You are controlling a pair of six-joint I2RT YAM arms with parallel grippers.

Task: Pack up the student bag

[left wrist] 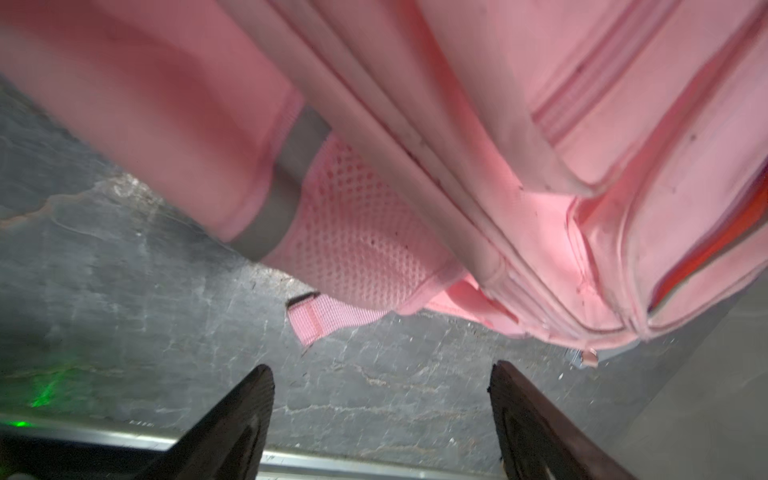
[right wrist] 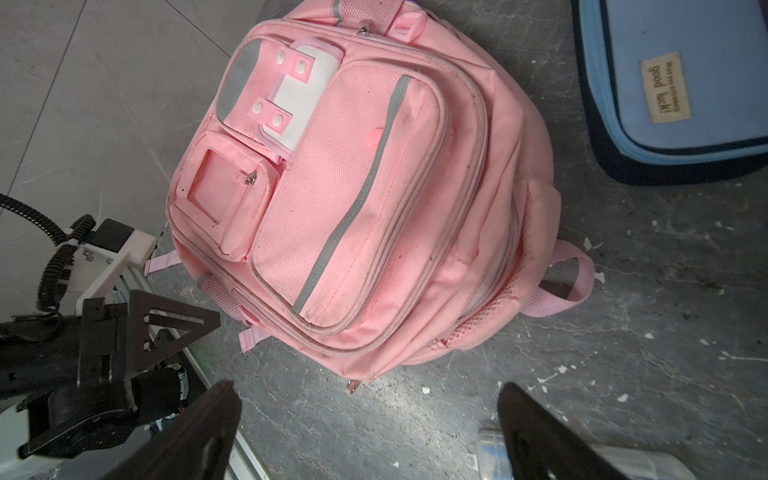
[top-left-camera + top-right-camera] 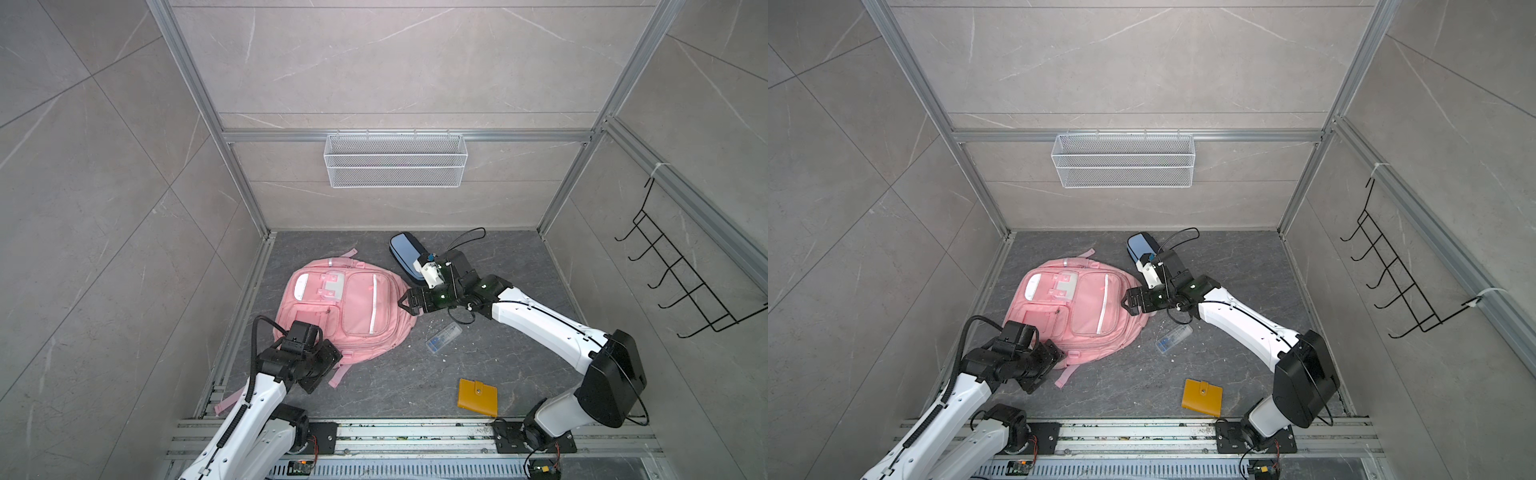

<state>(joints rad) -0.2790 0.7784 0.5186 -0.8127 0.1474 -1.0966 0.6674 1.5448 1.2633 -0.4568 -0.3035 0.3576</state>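
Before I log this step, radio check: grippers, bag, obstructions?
Left gripper, right gripper open, empty. Student bag face up, pockets look zipped. Pencil case, clear box, yellow wallet on floor, off the bag.

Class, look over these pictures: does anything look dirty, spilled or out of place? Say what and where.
Small white flecks lie scattered on the dark grey stone-look surface beside the soft pink fabric backpack and the clear plastic box, like spilled crumbs. The backpack's front pocket also carries dark smudges.

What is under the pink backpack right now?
Pink straps stick out from beneath the backpack onto the dark floor. Anything else under it is covered by the bag itself.
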